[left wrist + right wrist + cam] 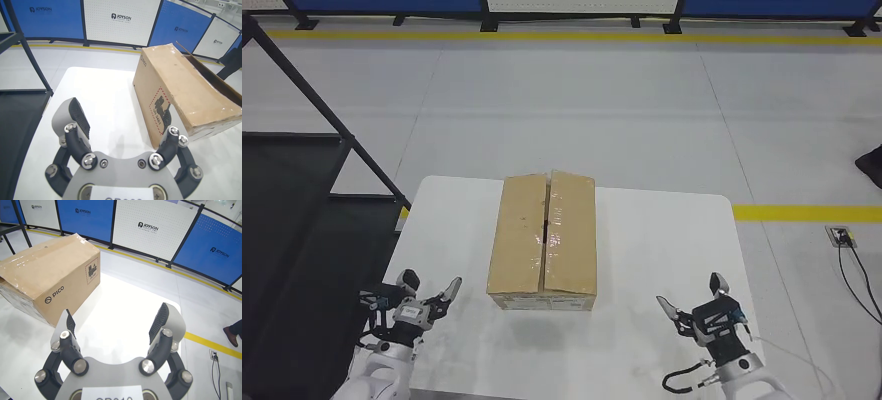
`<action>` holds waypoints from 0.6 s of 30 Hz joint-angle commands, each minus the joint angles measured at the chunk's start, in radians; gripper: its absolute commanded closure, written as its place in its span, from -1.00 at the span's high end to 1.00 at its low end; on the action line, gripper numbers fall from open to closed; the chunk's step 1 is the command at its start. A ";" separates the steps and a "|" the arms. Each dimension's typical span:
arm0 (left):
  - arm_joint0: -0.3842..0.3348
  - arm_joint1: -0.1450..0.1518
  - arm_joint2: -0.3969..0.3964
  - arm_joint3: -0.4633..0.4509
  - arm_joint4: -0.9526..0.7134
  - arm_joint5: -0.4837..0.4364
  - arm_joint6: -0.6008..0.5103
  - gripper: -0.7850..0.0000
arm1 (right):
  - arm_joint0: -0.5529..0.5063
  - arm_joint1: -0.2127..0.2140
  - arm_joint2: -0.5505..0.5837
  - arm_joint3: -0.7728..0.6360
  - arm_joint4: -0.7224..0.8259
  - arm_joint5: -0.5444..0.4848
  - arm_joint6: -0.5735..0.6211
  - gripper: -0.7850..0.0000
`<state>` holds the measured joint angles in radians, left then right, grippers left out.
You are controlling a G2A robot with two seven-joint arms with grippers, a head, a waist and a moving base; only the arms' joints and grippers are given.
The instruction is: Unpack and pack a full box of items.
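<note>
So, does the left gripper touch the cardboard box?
No, the left gripper hangs open over the white table, clearly apart from the cardboard box.

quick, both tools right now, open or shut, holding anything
Left tool: open, holding nothing.
Right tool: open, holding nothing.

I work at a white table (662, 250) with rounded corners. On my left, a black metal rack (302, 260) stands just beside it. On my right, a yellow floor line (807, 213) runs near a floor socket (840, 236). Blue and white panels (111, 20) fence the far side
</note>
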<state>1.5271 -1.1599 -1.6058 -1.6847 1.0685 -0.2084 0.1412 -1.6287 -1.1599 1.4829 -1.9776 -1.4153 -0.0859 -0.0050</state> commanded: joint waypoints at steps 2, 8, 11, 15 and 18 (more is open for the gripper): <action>0.001 0.000 0.000 -0.001 0.001 0.000 0.001 1.00 | -0.001 0.000 0.001 0.001 0.000 -0.001 -0.009 1.00; 0.000 0.000 0.000 0.000 0.001 0.003 0.000 1.00 | 0.000 -0.001 0.003 0.003 0.010 0.007 -0.012 1.00; -0.029 -0.003 0.018 0.010 0.017 0.037 -0.035 1.00 | 0.027 -0.007 -0.025 0.009 -0.011 0.065 -0.011 1.00; -0.094 -0.011 0.082 0.072 0.086 0.100 -0.062 1.00 | 0.080 -0.017 -0.134 0.007 -0.176 0.130 -0.004 1.00; -0.138 -0.019 0.129 0.122 0.109 0.118 -0.044 1.00 | 0.126 -0.029 -0.220 0.018 -0.260 0.182 0.009 1.00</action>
<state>1.4036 -1.1755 -1.4949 -1.5815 1.1750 -0.0932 0.0884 -1.5184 -1.1854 1.2926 -1.9647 -1.6461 0.0775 -0.0014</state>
